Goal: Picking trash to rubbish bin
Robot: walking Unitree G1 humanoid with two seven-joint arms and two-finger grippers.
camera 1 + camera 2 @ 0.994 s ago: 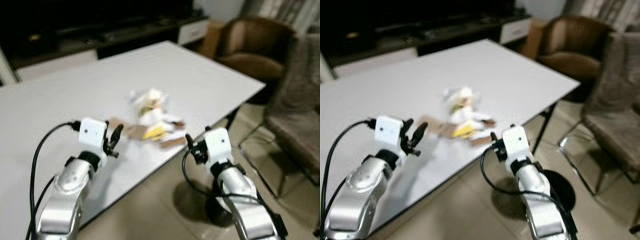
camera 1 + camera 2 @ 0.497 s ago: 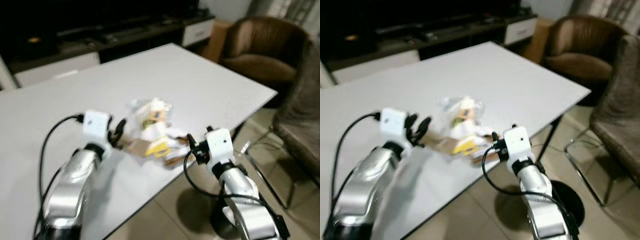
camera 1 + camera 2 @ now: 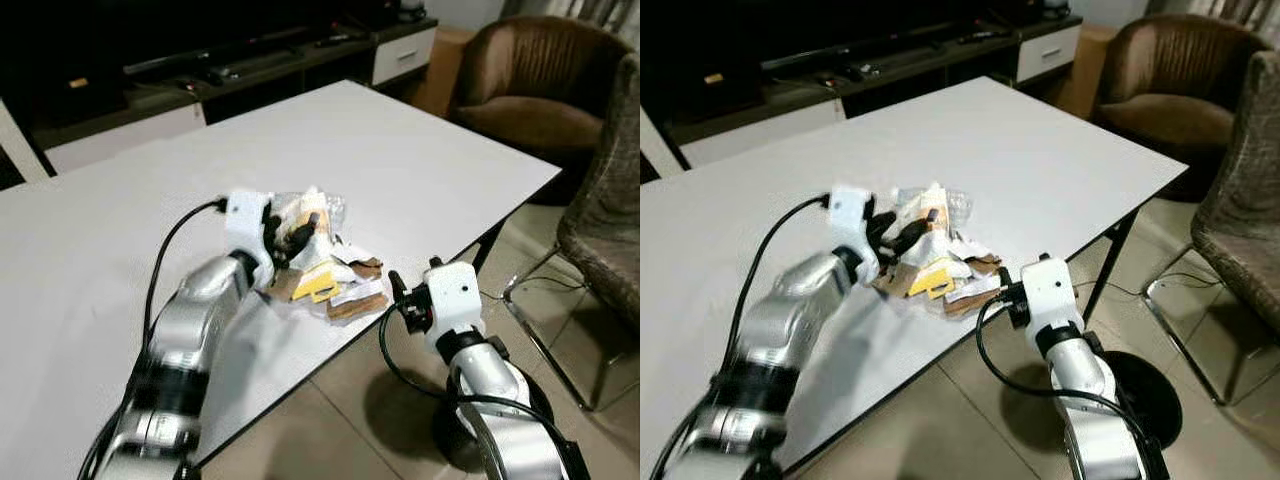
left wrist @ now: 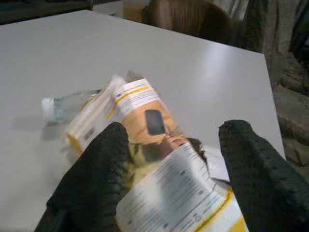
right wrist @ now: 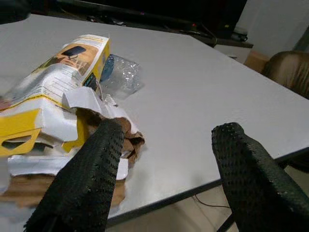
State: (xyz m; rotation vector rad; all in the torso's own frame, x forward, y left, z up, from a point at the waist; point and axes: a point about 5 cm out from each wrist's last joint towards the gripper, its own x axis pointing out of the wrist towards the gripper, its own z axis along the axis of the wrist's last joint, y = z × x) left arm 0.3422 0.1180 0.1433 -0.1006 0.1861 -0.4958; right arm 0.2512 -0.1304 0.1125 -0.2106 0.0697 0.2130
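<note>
- White table (image 3: 420,160) fills the middle of a living room, with a dark TV unit (image 3: 200,70) behind it and brown armchairs (image 3: 520,90) to the robot's right.
- Trash (image 3: 320,265), a heap of torn cartons, wrappers and a clear bottle (image 4: 67,107), lies on the table near its front edge.
- Since a second ago the left gripper (image 3: 288,232) has been carried forward from the near edge of the table onto the heap; its fingers (image 4: 91,183) are spread, straddling a printed carton (image 4: 145,121), and nothing is grasped yet.
- The reach is judged complete and closing on the carton is judged the next step, so the task is barely begun; a round black rubbish bin is seen on the floor by the right arm.
- The right gripper (image 3: 400,300) is held off the table's front edge, just beside the heap, much as before; its fingers (image 5: 87,179) are apart and empty.
- Compared with the earlier pictures, the view has shifted and sharpened as the camera moved; the heap itself is not seen to have moved.
- The carton is crumpled and light, so a slip or a partial pick-up is judged possible.
</note>
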